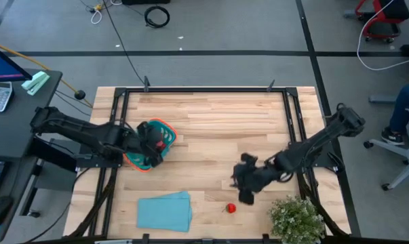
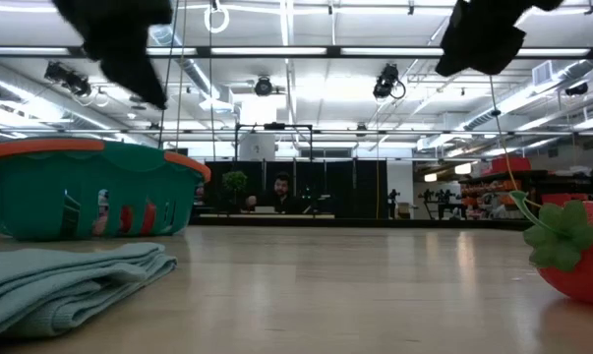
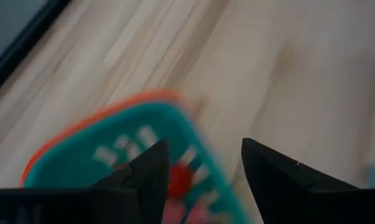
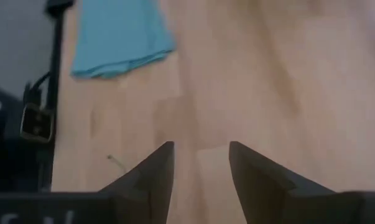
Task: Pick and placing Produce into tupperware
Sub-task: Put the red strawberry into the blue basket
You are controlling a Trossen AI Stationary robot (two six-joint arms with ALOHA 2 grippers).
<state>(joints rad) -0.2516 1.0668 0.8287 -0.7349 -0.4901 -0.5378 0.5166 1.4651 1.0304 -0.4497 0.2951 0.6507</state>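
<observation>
1 red strawberry [image 1: 230,208] lies on the wooden worktop [image 1: 218,122] near the folded blue cloth [image 1: 164,211]; left claw [image 1: 157,144] gapes empty over the slotted teal tub [image 1: 144,161], right claw [image 1: 245,186] open nearby.

Pale planked wood is forming the smooth, matt table [image 1: 211,129]; the light-blue cloth [image 2: 65,280] is looking soft and ribbed; the slotted teal tupperware [image 2: 89,192] is looking plastic.

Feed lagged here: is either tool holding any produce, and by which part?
Nothing is held. Left tool, above the tupperware, is open and empty; so is right tool.
</observation>
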